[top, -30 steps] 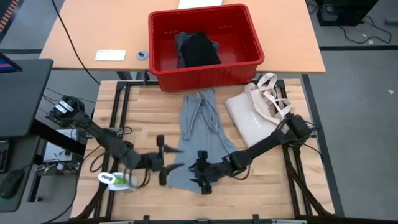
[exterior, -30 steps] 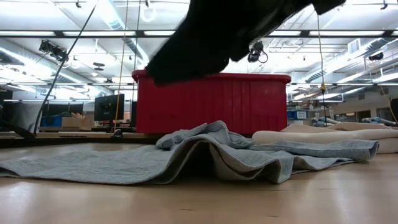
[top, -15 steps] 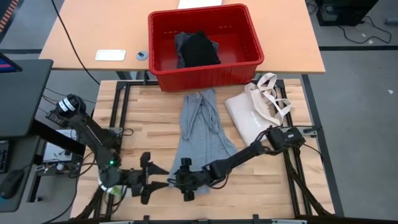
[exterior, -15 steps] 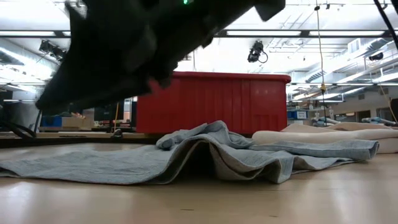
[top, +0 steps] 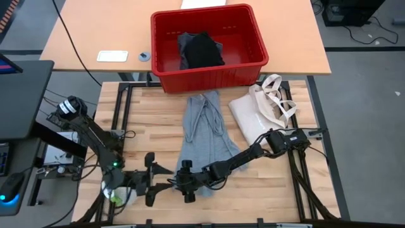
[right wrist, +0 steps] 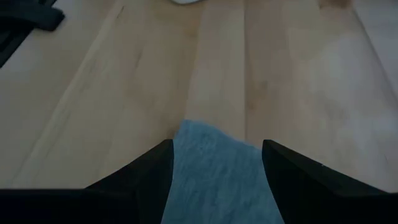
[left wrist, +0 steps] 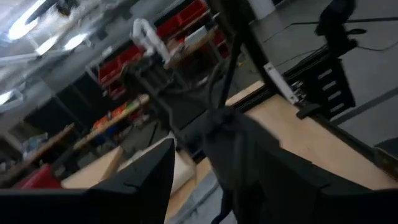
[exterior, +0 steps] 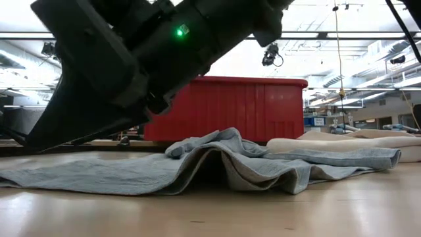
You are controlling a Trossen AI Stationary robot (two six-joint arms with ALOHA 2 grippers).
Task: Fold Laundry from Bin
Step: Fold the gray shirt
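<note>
Over the last second both arms have been swinging toward the near edge of the table (top: 145, 120), and the right one is now sitting low at the shirt's bottom hem.

The left gripper (top: 150, 179) is hovering near the near-left corner of the grey shirt (top: 204, 130), having pulled back from farther up the table. Its fingers are standing wide and holding nothing; the wrist view is looking off across the table rather than at cloth.

The shirt is lying stretched out lengthwise in the middle of the table, its top bunched just in front of the bin (top: 209, 39), its hem toward the near edge. It has not been moving.

The right gripper (top: 186, 182) has been sliding left along the hem. Its fingers (right wrist: 134, 186) are spread wide, straddling the hem corner seen between them, not yet closing on it.

In the bin, dark garments (top: 201, 50) are waiting. The tote (top: 253, 117) is lying right of the shirt.

By my reading, the right gripper is lining up to pinch the hem, so the first fold is about to begin.
</note>
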